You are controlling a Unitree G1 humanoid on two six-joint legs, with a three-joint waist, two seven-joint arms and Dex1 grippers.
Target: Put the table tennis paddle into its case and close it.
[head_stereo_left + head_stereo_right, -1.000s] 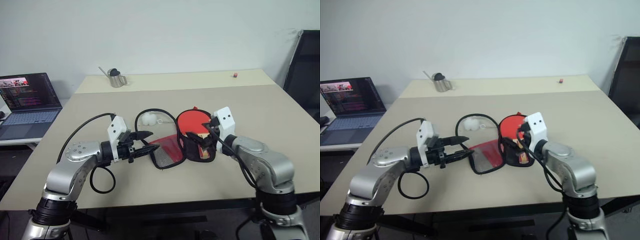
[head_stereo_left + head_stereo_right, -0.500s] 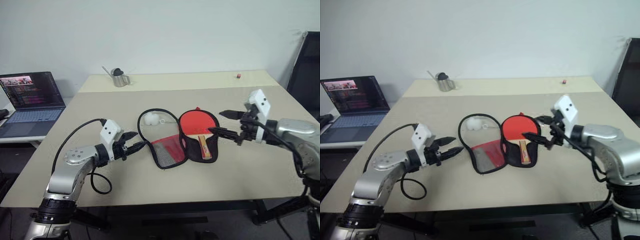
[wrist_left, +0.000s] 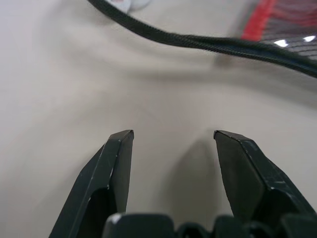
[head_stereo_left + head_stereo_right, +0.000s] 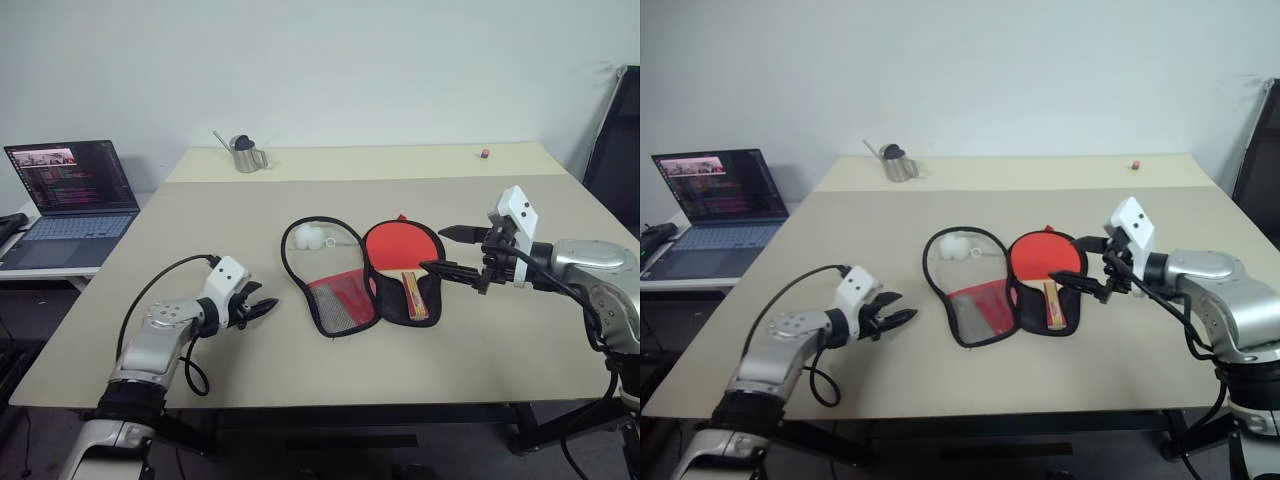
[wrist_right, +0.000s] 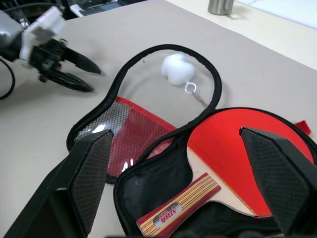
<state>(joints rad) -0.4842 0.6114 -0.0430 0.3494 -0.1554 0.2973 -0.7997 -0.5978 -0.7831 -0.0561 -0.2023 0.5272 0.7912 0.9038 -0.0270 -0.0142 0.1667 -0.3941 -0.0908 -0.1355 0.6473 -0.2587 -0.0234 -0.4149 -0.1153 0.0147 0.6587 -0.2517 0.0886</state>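
Observation:
The case [image 4: 340, 300] lies open in the middle of the table, its red mesh half spread out to the left. Its black zipper edge loops around a white pom-pom [image 4: 312, 238]. The table tennis paddle [image 4: 400, 248] rests red face up in the black right half, its striped handle [image 4: 413, 296] pointing toward me. My left gripper [image 4: 262, 308] is open, low over the table, a short way left of the case and holding nothing. My right gripper [image 4: 433, 249] is open wide, hovering just right of the paddle with nothing in it. In the right wrist view the paddle [image 5: 237, 144] lies between its fingers [image 5: 89, 168].
A laptop [image 4: 65, 190] stands open on a side desk at the far left. A metal cup [image 4: 242, 155] and a small red object [image 4: 485, 153] sit near the table's back edge. A black chair [image 4: 615, 130] stands at the right.
The right gripper has come off the paddle's handle and drawn back to the right, a little higher. The left gripper has sunk and moved left, away from the case. The camera has shifted too.

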